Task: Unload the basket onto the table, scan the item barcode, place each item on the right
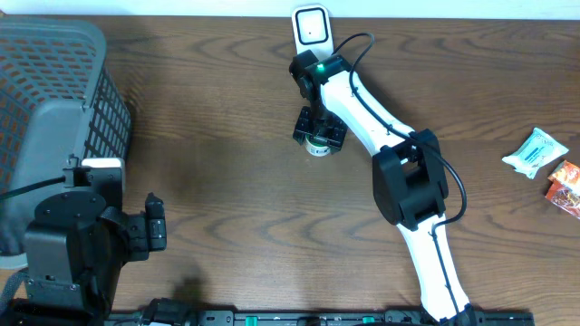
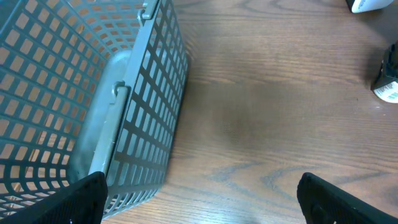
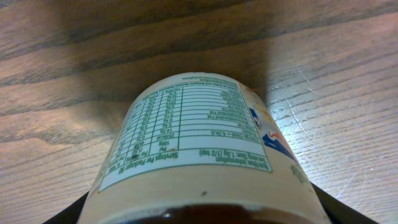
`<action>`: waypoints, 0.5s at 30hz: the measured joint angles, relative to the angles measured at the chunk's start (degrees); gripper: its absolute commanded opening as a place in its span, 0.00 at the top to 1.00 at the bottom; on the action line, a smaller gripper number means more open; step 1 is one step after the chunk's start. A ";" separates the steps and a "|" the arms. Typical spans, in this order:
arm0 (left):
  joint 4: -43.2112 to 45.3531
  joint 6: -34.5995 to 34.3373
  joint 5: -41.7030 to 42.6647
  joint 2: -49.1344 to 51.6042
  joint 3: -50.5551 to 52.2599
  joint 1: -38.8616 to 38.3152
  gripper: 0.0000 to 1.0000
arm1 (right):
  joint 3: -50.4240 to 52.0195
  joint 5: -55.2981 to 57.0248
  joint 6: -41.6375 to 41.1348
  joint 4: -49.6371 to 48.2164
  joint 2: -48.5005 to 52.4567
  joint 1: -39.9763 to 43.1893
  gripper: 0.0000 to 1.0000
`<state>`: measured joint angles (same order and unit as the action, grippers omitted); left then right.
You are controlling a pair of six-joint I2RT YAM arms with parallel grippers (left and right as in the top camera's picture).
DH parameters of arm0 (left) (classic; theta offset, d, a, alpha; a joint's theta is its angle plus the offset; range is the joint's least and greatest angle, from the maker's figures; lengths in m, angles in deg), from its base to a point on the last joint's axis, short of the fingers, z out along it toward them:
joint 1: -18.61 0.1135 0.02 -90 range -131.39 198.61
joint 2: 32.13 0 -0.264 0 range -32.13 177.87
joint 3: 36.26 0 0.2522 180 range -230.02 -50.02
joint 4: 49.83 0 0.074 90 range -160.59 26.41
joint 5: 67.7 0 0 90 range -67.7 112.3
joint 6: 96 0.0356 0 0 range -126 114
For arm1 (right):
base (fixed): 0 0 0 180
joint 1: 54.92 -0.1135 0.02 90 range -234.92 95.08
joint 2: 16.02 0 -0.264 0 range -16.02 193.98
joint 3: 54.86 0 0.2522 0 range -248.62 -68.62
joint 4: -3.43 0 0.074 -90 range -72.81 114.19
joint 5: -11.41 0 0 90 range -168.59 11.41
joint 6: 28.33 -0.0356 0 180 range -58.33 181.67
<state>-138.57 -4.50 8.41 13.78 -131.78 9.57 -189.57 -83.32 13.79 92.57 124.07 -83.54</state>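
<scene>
Overhead layout: wooden table (image 1: 217,118); grey mesh basket (image 1: 109,104) at the left edge; white scanner (image 1: 312,27) at the far edge.
Task item: small jar (image 3: 199,143) with a printed nutrition panel facing the right wrist camera. It rests on the table just in front of the scanner.
Right gripper (image 1: 318,136): positioned over the jar, one finger on each side. Contact with the jar wall is not visible, so it cannot be told whether the jar is grasped.
Left gripper (image 2: 199,199): released, fingers spread wide with nothing between them. It sits beside the basket, well apart from the jar.
Other items: pale packet (image 1: 536,150) and red packet (image 1: 565,186), close together at the right edge.
</scene>
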 measured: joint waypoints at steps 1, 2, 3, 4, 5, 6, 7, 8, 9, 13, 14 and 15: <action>0.00 0.00 0.02 0.00 0.00 0.00 0.02 | 0.00 -0.24 0.61 0.22 0.00 0.02 0.48; 0.00 0.00 0.00 0.00 0.00 0.00 0.02 | 0.00 -0.48 1.25 0.31 0.00 0.20 0.49; -0.02 0.00 0.02 0.00 0.00 0.00 0.02 | 0.00 -0.90 2.14 0.50 0.00 0.39 0.49; 0.00 0.00 0.00 0.00 0.00 0.00 0.02 | 0.00 -1.49 3.30 0.85 0.00 0.72 0.49; -0.02 0.00 0.02 0.00 0.00 0.00 0.02 | 0.00 -2.56 4.76 1.38 0.00 1.20 0.50; 0.00 0.00 0.02 0.00 0.00 0.00 0.02 | 0.00 -3.69 6.29 2.01 0.00 1.79 0.50; -0.02 0.00 0.02 0.00 0.00 0.00 0.02 | -0.02 -4.94 7.69 2.67 0.00 2.36 0.51; 0.00 0.02 0.02 0.00 0.00 0.00 0.02 | 0.00 -5.92 8.85 3.26 0.00 2.93 0.51; -0.02 0.00 0.02 0.00 0.00 0.00 0.02 | 0.00 -7.37 10.43 4.35 0.00 3.65 0.51; 0.00 0.00 0.00 0.00 0.00 0.00 0.02 | 0.42 -10.29 15.76 8.98 0.02 6.64 0.51; 0.00 0.00 0.02 0.00 0.00 0.00 0.02 | 0.63 -10.67 17.03 10.32 0.02 7.32 0.51; 0.00 0.00 0.02 0.00 0.00 0.00 0.02 | 0.76 -10.93 17.81 11.28 0.07 7.82 0.51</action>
<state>-138.57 -4.50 8.43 13.78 -131.78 9.57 -188.80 -94.25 31.61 103.84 124.14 -75.71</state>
